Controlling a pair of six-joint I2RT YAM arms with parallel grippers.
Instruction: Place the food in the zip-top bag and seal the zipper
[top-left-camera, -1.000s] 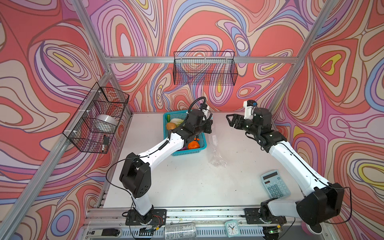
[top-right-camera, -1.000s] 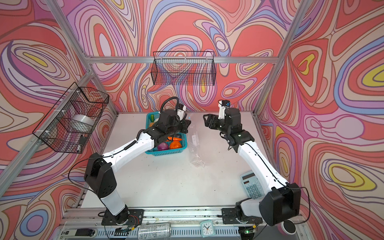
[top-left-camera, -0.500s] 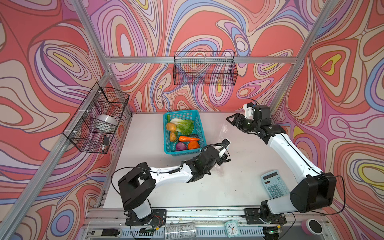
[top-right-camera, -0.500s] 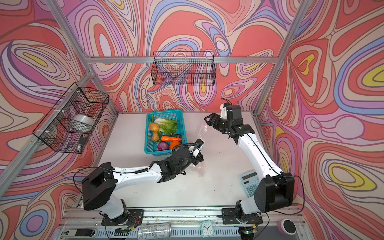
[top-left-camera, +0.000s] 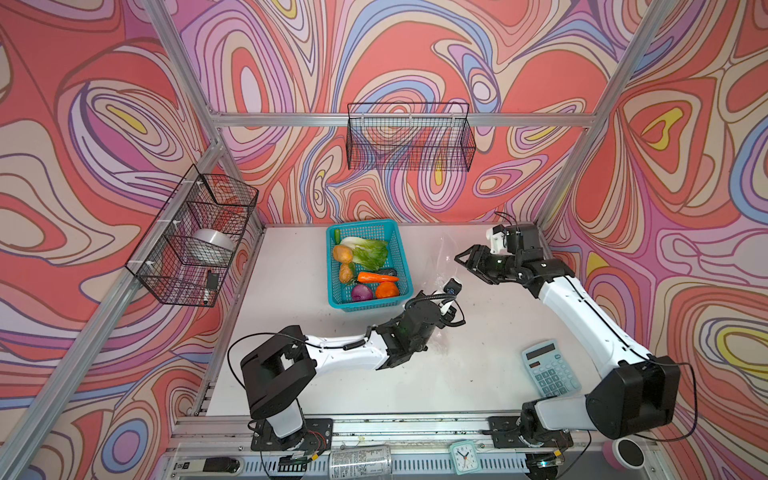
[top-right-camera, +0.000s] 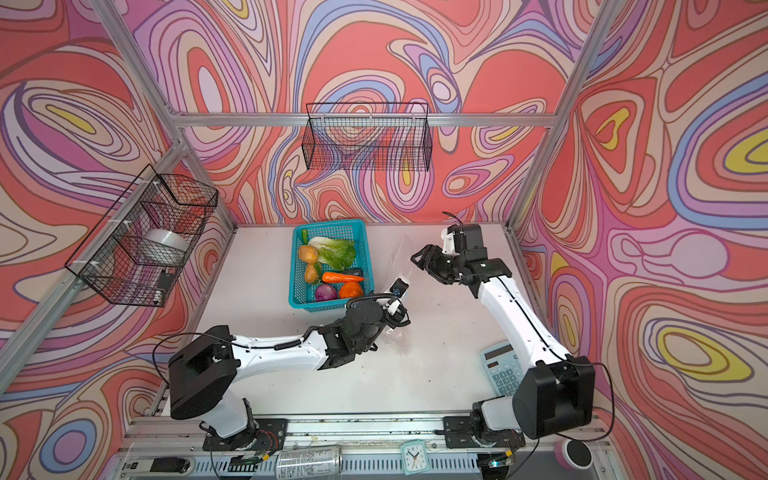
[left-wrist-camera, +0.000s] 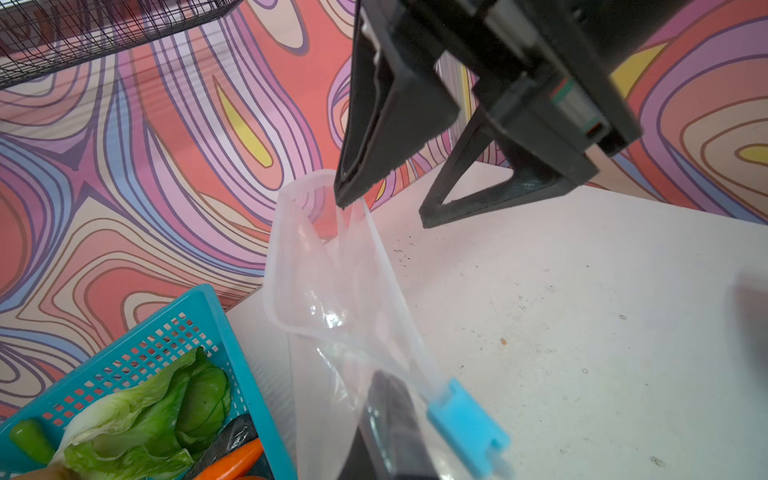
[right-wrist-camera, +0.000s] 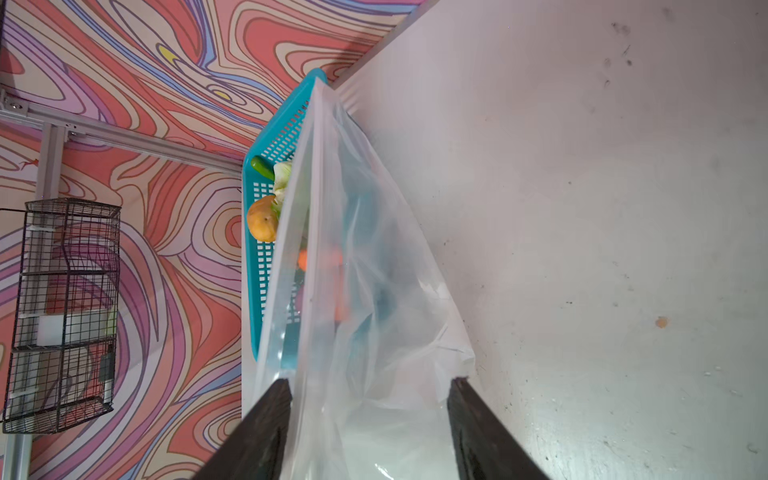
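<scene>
**Clear bag strung between two claws**

The left claw (top-left-camera: 450, 290) is pinched fully closed on the crinkly, transparent zip-top bag (left-wrist-camera: 332, 291), beside its light-blue zipper slider (left-wrist-camera: 465, 428). The right claw (left-wrist-camera: 386, 210) gapes wide astride the bag's mouth end, with one jaw brushing the film. The bag hangs just right of the teal mesh basket (top-left-camera: 365, 302) at the table's (top-left-camera: 478, 374) far edge. The toy vegetables (top-left-camera: 368, 253) lie inside the basket.

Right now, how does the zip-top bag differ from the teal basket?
The teal basket is opaque mesh; the zip-top bag is clear film. The basket holds the vegetables; the bag looks empty. The basket sits on the table; the left end effector holds the bag up. Both are open.
</scene>
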